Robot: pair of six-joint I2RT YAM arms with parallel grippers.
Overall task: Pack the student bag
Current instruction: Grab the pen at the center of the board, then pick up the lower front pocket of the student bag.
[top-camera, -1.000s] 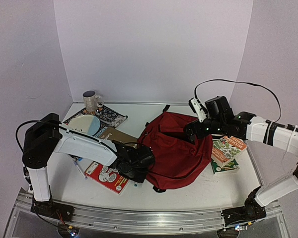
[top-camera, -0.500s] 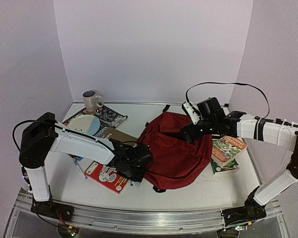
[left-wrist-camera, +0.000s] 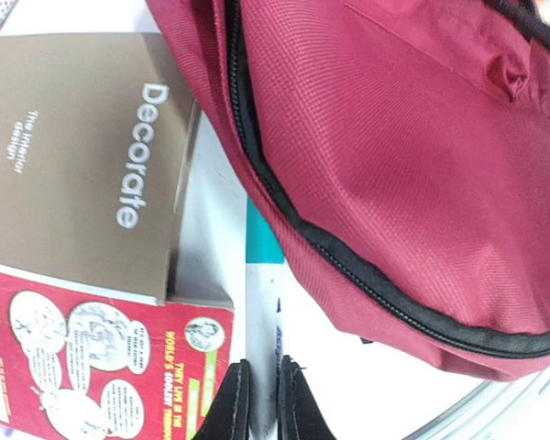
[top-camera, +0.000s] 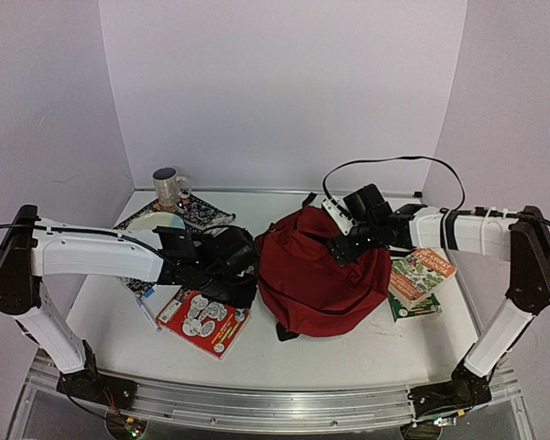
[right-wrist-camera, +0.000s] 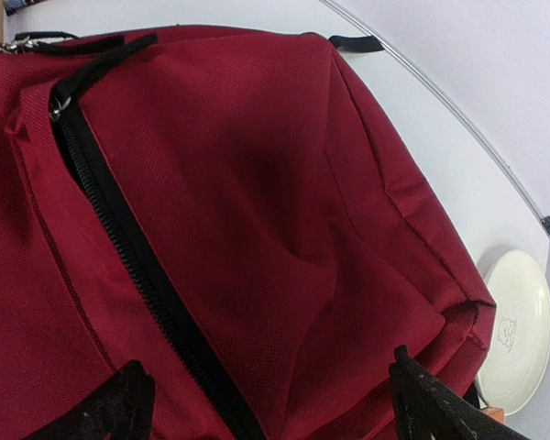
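— State of the left claw (left-wrist-camera: pixel 261 408)?
— Fingers (left-wrist-camera: pixel 231 403) nearly together, a slim white stick (left-wrist-camera: pixel 264 302) with a teal far end running through the gap. Gripped or only lying underneath: cannot tell.
— And the right claw (right-wrist-camera: pixel 275 412)?
— Spread wide, holding nothing, poised over the bag (top-camera: pixel 321 284) close to the black zip (right-wrist-camera: pixel 119 238). Touching the cloth or just above it: cannot tell.
— Where is the bag?
— Slumped on the tabletop (top-camera: pixel 367 353), middle to right, between both claws. Brown book (left-wrist-camera: pixel 73 165) and red book (left-wrist-camera: pixel 92 357) just left of it, green books (top-camera: pixel 420 275) just right.
— How to do this step well?
— Probably time to open the bag first. Look for the metal ring (right-wrist-camera: pixel 57 105) at the zip's far end before pinching anything. Close the right claw on that, or on a fold beside the zip, not on flat cloth. Lift gently, to avoid dragging the soft bag into the green books. Bring the left claw in only once a gap shows.
— Anything hidden or unclear?
— Zip open or shut: hard to say, with no mouth showing from above. Lining and underside out of sight. Left claw's tips lost in a dark lump in the top view. Stick's teal end tucked at the bag's edge, so no telling its kind.
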